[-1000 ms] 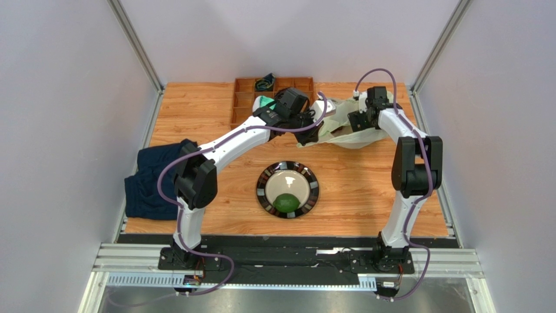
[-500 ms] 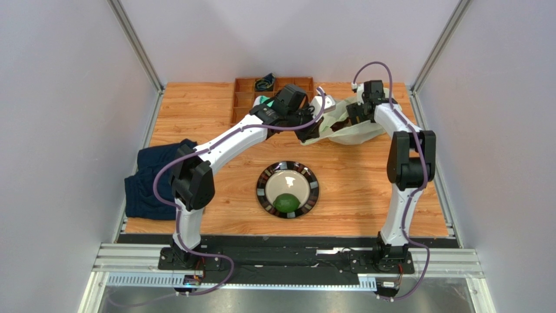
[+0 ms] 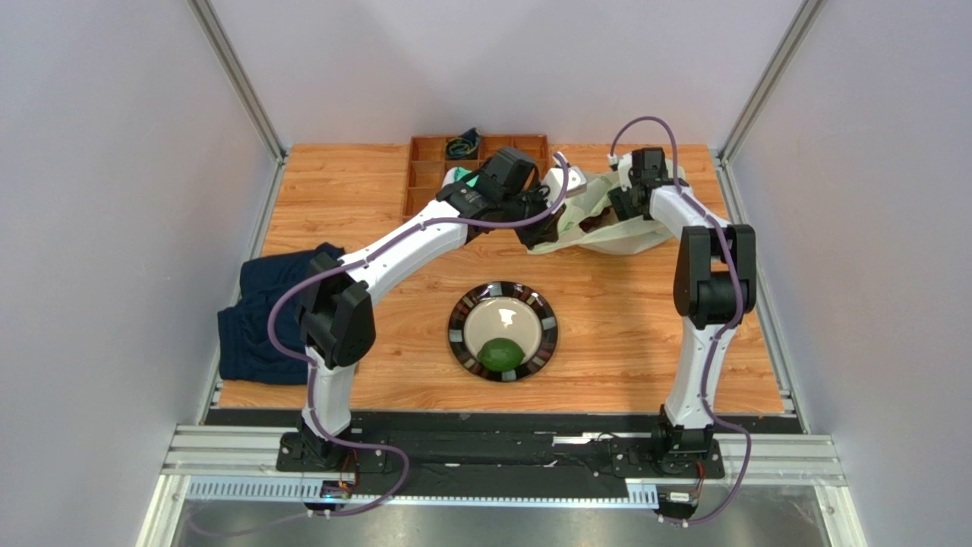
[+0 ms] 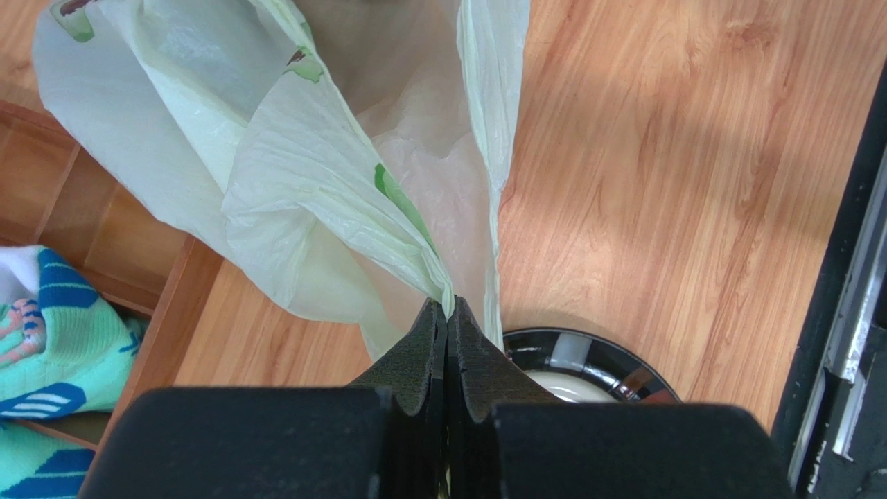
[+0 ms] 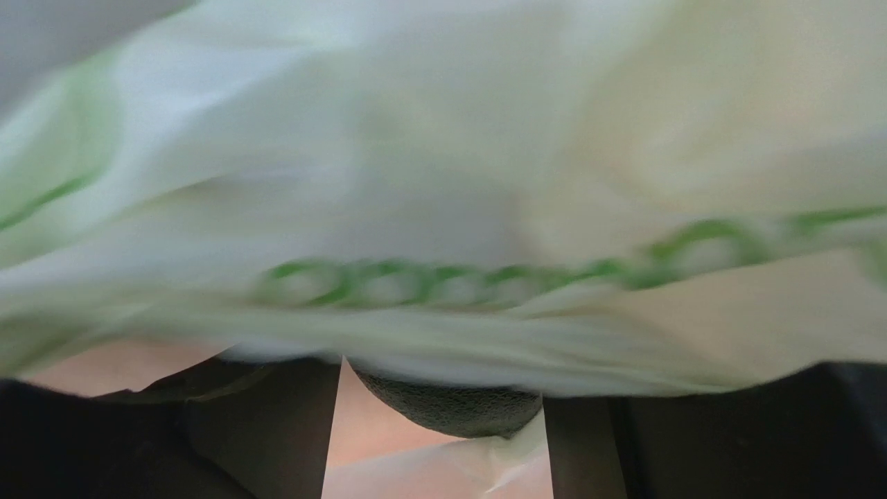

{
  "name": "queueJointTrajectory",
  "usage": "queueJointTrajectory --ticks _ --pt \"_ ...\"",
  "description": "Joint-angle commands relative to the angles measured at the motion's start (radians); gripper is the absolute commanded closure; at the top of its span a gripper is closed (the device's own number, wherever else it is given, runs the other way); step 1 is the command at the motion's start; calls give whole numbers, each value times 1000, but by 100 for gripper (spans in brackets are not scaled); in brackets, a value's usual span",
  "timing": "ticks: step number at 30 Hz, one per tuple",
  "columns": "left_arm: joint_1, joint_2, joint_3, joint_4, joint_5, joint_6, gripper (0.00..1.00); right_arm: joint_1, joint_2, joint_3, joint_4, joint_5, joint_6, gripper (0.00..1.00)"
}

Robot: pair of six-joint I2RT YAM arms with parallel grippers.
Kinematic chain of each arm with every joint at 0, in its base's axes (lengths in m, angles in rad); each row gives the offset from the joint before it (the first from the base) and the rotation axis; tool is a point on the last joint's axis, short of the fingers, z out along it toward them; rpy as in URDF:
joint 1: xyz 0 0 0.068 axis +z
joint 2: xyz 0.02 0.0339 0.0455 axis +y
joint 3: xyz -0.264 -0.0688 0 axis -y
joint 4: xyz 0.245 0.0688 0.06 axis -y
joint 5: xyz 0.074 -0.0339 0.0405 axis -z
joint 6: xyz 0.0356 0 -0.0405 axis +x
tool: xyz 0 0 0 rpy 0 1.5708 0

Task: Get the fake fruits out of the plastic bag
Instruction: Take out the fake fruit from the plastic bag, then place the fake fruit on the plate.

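Near the bottom of the top view, a black-rimmed plate (image 3: 455, 331) is set on the wooden desk (image 3: 639, 331). One green avocado (image 3: 500, 354) is laid in the plate's near part. A dark blue cloth (image 3: 257, 325) is heaped at the left edge of the desk.

Farther up, the plastic bag (image 3: 616, 234) is spread in the upper middle of the desk, between the two arms. A fold of it is pinched in the left hand (image 4: 450, 308). The fingers there are pressed tight together with only the thin bag between them (the plate is seen just below them in the left wrist view).

The right hand (image 5: 442, 379) is reaching into the bag, which is blurred and fills most of the right wrist view. A second avocado (image 5: 453, 408) is gripped between its fingers (image 5: 281, 426), reaching from one finger to the other.

At the far edge a wooden tray (image 3: 424, 171) is placed, with teal-and-white socks (image 3: 461, 180) in it.
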Motion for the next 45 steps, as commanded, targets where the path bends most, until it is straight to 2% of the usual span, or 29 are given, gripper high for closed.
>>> queueJointTrajectory --ticks 1,7,12,13,14,17,19,20,21,24,27,32,38,45 --pt "0 -4 55 17 1 -7 100 -7 -262 -52 -100 -248 16 74" --pt "0 21 106 24 9 -32 100 7 -511 -118 -279 -582 96 77" --pt "0 42 144 16 -16 -29 100 21 -708 -196 -295 -699 90 78" --pt "0 38 149 11 -34 -33 92 24 -729 -210 -293 -721 91 78" --pt "0 33 161 -10 -45 -38 69 30 -751 -211 -293 -735 88 78" --pt "4 -36 137 -48 -111 -35 35 76 -815 -190 -333 -765 56 78" --pt "30 -124 100 -58 -133 -47 29 136 -855 -181 -381 -774 24 77" --pt "42 -160 51 -64 -143 -74 19 160 -863 -176 -404 -774 -14 77" --pt "70 -195 24 -64 -155 -88 18 221 -874 -176 -448 -771 -33 77" --pt "121 -353 -101 -65 -174 -92 17 353 -894 -217 -490 -737 -55 76" --pt "150 -504 -211 -76 -192 -69 17 478 -877 -236 -462 -687 13 76" --pt "174 -714 -346 -108 -166 -43 18 661 -707 -164 -381 -619 59 76" --pt "295 -829 -432 -111 -74 -70 20 735 -445 -67 -317 -553 91 76" --pt "437 -941 -538 -70 62 -170 21 815 -271 -1 -289 -490 22 74"
